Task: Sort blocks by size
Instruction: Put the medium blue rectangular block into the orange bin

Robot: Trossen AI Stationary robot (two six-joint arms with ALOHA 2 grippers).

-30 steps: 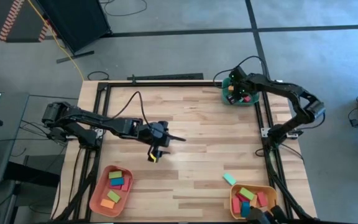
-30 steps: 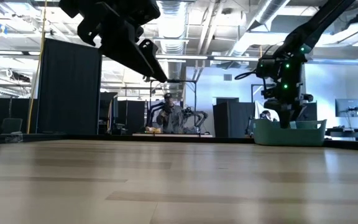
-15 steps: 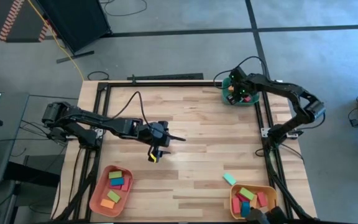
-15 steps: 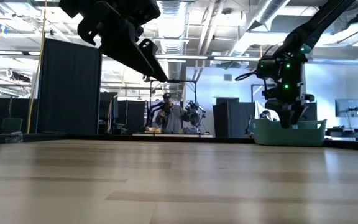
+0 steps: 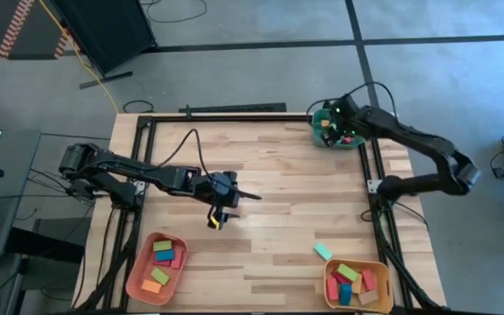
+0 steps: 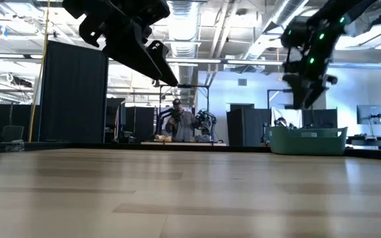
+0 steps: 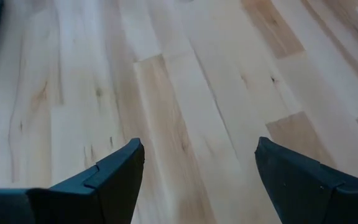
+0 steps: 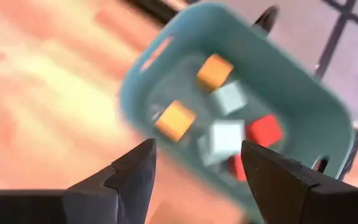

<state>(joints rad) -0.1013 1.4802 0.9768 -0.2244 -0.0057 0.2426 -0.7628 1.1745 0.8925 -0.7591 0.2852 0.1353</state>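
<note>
Blocks point(image 8: 174, 119) lie loose in the green tray point(image 8: 291, 93) under the right claw point(image 8: 194, 167), which hangs just above it with its jaws spread and nothing between them; orange, pale and red cubes show in the tray through the wrist view, though the blur there makes their exact count hard to call. From above, that tray point(image 5: 320, 140) sits at the far right corner of the surface point(image 5: 269, 175), hard against the frame rail. Out from there, one teal block point(image 5: 323, 252) rests alone on the bare wood near the front right, just beside the yellow tray point(image 5: 329, 284), which holds a mixed heap. A salmon tray point(image 5: 135, 280) at the front left holds several more blocks. The left claw point(image 7: 197, 171) hovers over bare wood near the middle, jaws wide and empty. Judging from this, the lone teal block is the piece not yet sorted. Risks: the right arm, swinging away low, could clip the green tray's wall and nudge it off the corner; a descent onto the teal block could knock the yellow tray close beside it.
</note>
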